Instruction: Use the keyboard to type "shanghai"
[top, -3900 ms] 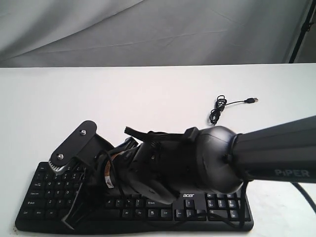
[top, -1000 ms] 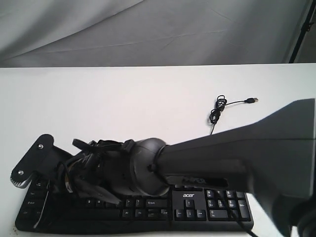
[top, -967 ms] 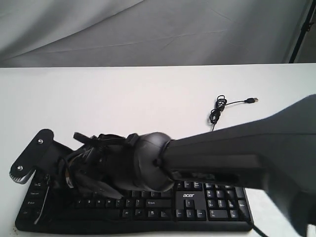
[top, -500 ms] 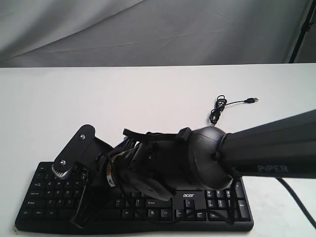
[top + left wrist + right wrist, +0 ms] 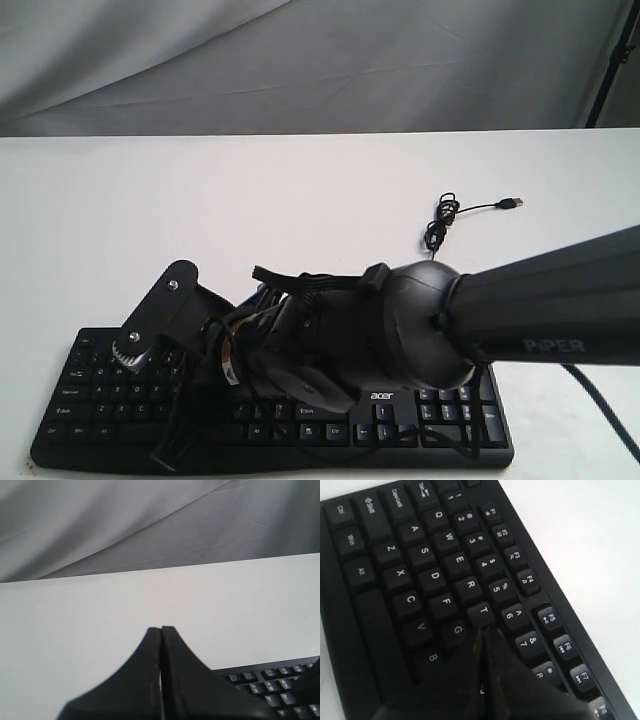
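Two grippers in play, and both have their jaws pressed together with no gap and nothing between them. The right gripper [image 5: 482, 630] is the busy one. In its wrist view the closed fingertips come down over the keyboard [image 5: 420, 570] right beside the T and G keys and cover the keys next to those, though I cannot tell whether the tip actually touches a key. In the exterior view the right arm [image 5: 540, 310], marked PiPER, reaches in from the right and across the middle, with its gripper [image 5: 168, 455] pointing down over the left half of the keyboard [image 5: 300, 428]. That keyboard lies along the near edge of the white table [image 5: 300, 190], long side across the view, number pad on the right, and the acer logo [image 5: 382, 396] just shows under the arm. The thin black cable [image 5: 437, 225] lies bunched on the table behind it, plug [image 5: 512, 203] out to the right. The left gripper [image 5: 161, 630] faces white tabletop, with a corner of the keyboard [image 5: 272, 680] showing nearby. Grey cloth [image 5: 300, 60] hangs at the back.
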`<state>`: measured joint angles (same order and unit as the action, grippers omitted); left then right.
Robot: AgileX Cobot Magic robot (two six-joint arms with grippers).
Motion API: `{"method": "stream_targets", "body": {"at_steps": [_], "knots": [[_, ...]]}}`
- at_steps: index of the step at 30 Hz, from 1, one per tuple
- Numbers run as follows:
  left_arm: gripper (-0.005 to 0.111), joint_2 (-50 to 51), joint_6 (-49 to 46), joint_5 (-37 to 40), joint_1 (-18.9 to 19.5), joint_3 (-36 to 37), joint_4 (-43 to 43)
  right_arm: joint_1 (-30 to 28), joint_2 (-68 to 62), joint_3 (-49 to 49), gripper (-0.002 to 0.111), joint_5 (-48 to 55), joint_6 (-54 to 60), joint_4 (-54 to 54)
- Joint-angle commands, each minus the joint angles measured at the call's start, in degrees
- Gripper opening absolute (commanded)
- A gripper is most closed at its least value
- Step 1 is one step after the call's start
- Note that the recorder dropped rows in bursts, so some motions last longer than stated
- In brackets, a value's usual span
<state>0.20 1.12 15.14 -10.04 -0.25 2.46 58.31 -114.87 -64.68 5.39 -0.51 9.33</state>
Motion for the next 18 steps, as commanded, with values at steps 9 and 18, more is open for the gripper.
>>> {"method": "stream_targets", "body": {"at_steps": [9,18], "knots": [[0.000,-0.2,0.2,-0.2,-0.2,0.2,0.0,0.4,0.4,2.6,0.000,-5.1,0.5,-0.7],[0.000,-0.2,0.2,-0.2,-0.2,0.2,0.0,0.4,-1.7,2.6,0.000,-7.9,0.5,-1.4]]}}
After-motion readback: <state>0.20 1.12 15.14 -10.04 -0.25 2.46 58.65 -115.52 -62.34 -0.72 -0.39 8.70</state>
